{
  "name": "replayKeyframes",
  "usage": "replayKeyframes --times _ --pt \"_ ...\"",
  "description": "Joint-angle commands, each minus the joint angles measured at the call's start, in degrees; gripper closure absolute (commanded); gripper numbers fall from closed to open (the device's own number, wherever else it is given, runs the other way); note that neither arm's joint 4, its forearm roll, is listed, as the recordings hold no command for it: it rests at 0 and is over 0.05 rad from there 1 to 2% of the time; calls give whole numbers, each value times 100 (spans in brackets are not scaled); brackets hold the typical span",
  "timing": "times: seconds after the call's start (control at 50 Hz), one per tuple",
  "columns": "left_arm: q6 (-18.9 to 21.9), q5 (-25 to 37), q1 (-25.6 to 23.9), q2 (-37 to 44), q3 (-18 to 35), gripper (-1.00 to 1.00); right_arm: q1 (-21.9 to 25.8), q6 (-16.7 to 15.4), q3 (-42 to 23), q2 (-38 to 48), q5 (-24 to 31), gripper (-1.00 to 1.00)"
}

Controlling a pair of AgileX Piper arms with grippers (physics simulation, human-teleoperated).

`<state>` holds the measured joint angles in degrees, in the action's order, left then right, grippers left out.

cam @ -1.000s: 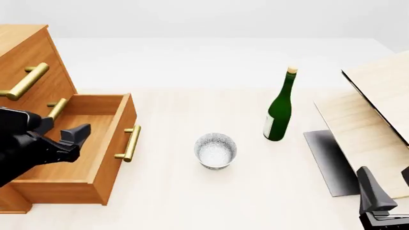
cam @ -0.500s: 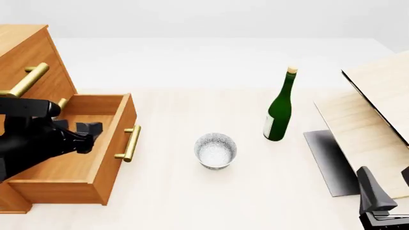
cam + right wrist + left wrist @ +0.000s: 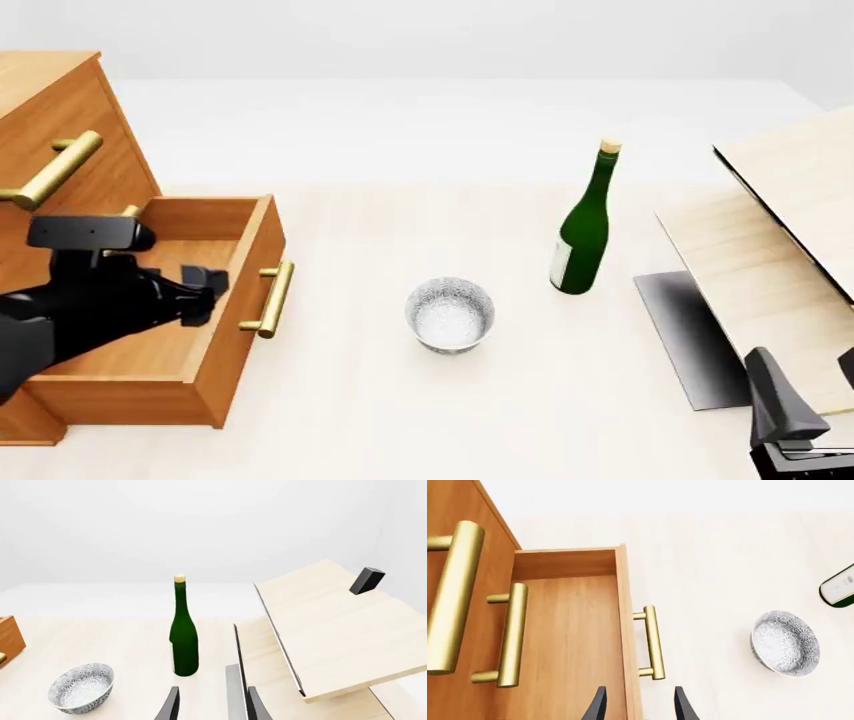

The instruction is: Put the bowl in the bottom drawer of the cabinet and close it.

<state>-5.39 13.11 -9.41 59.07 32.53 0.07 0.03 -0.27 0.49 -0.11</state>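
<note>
- While the bottom drawer (image 3: 174,300) of the cabinet (image 3: 60,120) stands pulled out and shows a bare wooden floor, the bowl (image 3: 450,314) sits upright on the desk (image 3: 400,420), well apart from the drawer at its 3 o'clock in the front view.
- Progress, as a judgement: opening appears done; picking up the bowl, placing it in the drawer and pushing the drawer shut all remain.
- Left claw (image 3: 636,706): in its wrist view the two dark fingers are spread a moderate way, with the drawer's front panel lying in line between them; whether they touch the panel cannot be told. They hold nothing. The brass handle (image 3: 650,642) lies just ahead of the tips, at 12 o'clock.
- In the front view the left arm hangs over the open drawer, at 9 o'clock from the bowl.
- Right claw (image 3: 209,705): fingers parted and empty, low at the near right of the desk, at 4 o'clock from the bowl.
- Bystanders: a green bottle (image 3: 583,235) stands upright at 1 o'clock from the bowl, near but not touching; pale wooden boards (image 3: 774,240) lean at 3 o'clock.
</note>
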Motion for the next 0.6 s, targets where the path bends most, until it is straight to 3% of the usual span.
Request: replayKeyframes --times 0.02,0.6 --pt "-163 68 21 3 -24 -100 -1 -1 3 -5 1 -100" --pt "-447 -284 -97 403 -279 -100 -2 0 3 -5 1 -100"
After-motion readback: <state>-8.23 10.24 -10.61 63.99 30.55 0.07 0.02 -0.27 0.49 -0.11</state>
